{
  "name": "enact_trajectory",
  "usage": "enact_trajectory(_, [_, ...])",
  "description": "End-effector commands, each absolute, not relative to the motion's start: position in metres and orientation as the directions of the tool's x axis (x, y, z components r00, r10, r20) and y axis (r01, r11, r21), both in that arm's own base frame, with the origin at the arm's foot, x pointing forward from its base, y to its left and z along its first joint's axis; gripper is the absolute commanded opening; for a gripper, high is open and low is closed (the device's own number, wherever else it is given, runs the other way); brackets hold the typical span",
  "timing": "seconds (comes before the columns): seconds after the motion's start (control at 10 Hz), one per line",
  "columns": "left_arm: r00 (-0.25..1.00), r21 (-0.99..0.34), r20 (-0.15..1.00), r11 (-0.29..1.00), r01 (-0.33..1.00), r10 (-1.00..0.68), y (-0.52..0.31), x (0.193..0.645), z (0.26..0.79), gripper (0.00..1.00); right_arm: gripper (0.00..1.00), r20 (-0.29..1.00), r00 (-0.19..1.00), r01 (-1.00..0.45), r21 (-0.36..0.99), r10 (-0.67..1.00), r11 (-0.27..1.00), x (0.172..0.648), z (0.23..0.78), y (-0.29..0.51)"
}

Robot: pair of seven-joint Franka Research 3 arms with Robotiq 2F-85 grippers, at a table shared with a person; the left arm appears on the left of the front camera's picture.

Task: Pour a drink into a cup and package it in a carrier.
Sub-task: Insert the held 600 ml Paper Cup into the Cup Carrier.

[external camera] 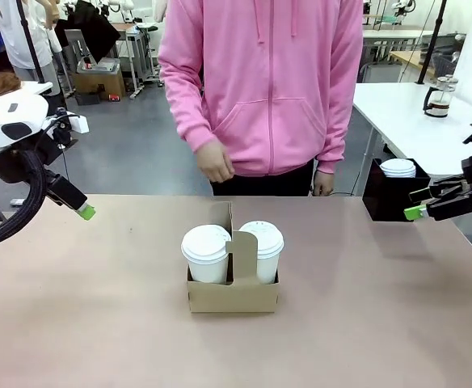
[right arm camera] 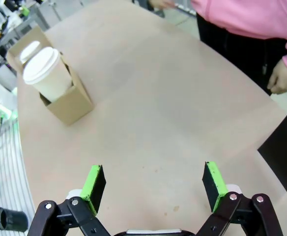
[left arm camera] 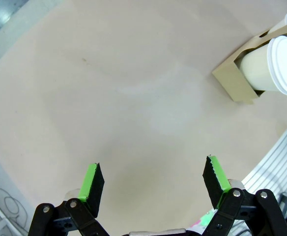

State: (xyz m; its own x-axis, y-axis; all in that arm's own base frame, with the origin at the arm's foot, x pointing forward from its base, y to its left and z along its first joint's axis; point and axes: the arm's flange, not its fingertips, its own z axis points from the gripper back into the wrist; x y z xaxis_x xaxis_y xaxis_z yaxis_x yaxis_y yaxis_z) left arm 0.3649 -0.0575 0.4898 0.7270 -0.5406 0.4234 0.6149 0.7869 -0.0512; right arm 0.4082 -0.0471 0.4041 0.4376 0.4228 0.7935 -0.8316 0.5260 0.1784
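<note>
— So, where are the cups?
— Both lidded cups [external camera: 207, 254] sit in the carrier [external camera: 233, 293] near the middle of the table [external camera: 99, 323], one on each side of its upright handle.
— And the grippers?
— The left gripper [left arm camera: 153, 183] hangs well to the carrier's left, fingers apart, nothing between them. The right gripper [right arm camera: 153, 183] is well to the carrier's right, fingers also apart and empty, just beside a black box [external camera: 386, 200] holding white lids [external camera: 398, 167].
— The drink?
— In a glass jug [external camera: 439, 96] on a white table behind the box. A person's hand [external camera: 214, 162] hangs beyond the carrier.
</note>
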Motion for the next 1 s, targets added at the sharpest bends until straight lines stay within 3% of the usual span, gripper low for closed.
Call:
enact_trajectory(0.0, [0.726,-0.047,0.426,0.788,0.614,-0.54,-0.0569,0.364,0.4899,1.0,1.0,0.795,0.434,-0.832,0.173,0.424,0.526,0.4096,0.4069,-0.0476])
enact_trajectory(0.9, [0.726,-0.047,0.426,0.788,0.614,-0.54,-0.0569,0.364,0.4899,1.0,1.0,0.795,0.434,-0.832,0.173,0.424,0.526,0.4096,0.4069,-0.0476])
